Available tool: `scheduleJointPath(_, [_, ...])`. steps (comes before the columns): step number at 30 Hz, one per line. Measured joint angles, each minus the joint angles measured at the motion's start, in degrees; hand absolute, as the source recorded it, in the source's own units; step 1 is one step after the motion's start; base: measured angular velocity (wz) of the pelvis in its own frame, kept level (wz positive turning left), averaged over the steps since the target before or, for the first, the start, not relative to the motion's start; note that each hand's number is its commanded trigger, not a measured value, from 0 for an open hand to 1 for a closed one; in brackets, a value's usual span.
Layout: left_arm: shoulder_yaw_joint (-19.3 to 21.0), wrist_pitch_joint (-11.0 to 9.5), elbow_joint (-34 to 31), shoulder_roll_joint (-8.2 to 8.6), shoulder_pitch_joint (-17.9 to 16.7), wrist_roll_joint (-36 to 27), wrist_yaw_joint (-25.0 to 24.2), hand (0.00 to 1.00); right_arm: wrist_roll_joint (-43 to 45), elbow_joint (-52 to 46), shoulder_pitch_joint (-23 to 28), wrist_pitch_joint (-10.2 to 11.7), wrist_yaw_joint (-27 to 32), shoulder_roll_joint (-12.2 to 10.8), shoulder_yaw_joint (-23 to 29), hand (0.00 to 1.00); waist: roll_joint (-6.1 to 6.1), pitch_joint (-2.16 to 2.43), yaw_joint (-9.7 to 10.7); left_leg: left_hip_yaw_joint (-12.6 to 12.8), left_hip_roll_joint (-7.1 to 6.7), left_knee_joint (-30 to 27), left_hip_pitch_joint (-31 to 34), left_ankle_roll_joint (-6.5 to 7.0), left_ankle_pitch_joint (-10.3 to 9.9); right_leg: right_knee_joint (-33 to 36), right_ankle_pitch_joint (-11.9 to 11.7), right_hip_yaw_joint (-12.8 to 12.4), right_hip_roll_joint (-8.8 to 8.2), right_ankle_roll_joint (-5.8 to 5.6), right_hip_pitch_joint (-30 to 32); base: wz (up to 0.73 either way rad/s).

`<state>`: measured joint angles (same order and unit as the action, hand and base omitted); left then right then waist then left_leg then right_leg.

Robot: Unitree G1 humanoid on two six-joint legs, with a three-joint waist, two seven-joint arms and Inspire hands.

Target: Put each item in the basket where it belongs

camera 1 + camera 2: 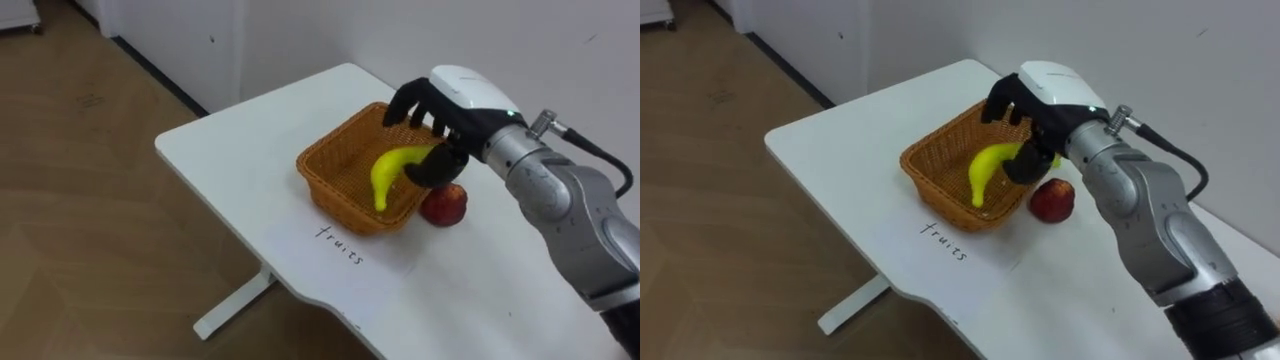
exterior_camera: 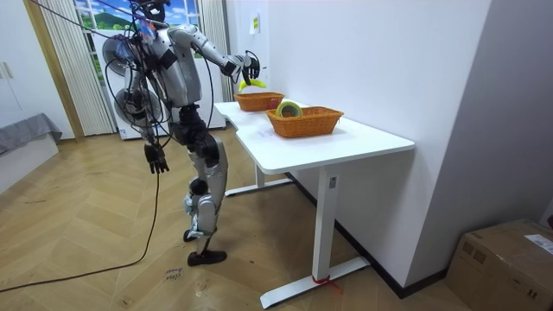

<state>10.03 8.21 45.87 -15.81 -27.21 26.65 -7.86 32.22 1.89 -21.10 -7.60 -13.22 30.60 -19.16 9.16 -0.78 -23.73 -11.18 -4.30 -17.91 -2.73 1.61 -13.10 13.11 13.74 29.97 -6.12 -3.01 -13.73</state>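
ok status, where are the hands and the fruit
Right hand shut on banana, over the fruit basket. Left hand hangs at its side. Apple on the table beside the basket, not yet in. Nothing blocking.

One banana (image 1: pixel 388 172), just the one. One apple (image 1: pixel 444 205), red. Two woven baskets now: far basket (image 2: pixel 259 101), near basket (image 2: pixel 304 123). One roll of tape (image 2: pixel 289 108). One white bench (image 2: pixel 363 138). And one cardboard box (image 2: pixel 505 259).
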Motion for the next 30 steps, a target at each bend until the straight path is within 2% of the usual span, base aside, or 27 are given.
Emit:
scheduleJointPath(5, [-0.04, 0.0, -0.52, 0.01, -0.09, -0.02, 0.0, 0.0, 0.05, 1.68, 0.0, 0.1, -0.04, 0.0, -0.68, 0.0, -0.57, 0.03, -0.23, -0.53, -0.19, -0.07, 0.27, 0.01, 0.0, 0.01, 0.02, 0.22, -0.04, -0.04, 0.22, 0.05])
scheduleJointPath(15, [-0.16, -0.11, -2.66, 0.02, -0.13, -0.02, 0.08, 0.0, -0.14, 3.13, 0.0, 0.59, -0.32, 0.04, -1.6, 0.0, -0.62, 0.1, -0.05, -0.68, -0.37, 0.36, 0.42, 0.14, 0.11, 0.04, 0.04, -0.02, -0.15, -0.07, 0.26, 0.0])
scheduleJointPath(30, [-1.34, -0.03, -2.29, 0.06, -0.33, 0.36, 0.92, 0.0, -0.31, 2.99, 0.0, 0.66, -0.33, 0.31, -1.61, 0.0, -0.61, 0.12, 0.29, -0.31, -0.44, 0.58, 0.12, 0.5, 0.3, 0.67, 0.27, -0.51, -0.85, -0.43, 0.77, -0.02])
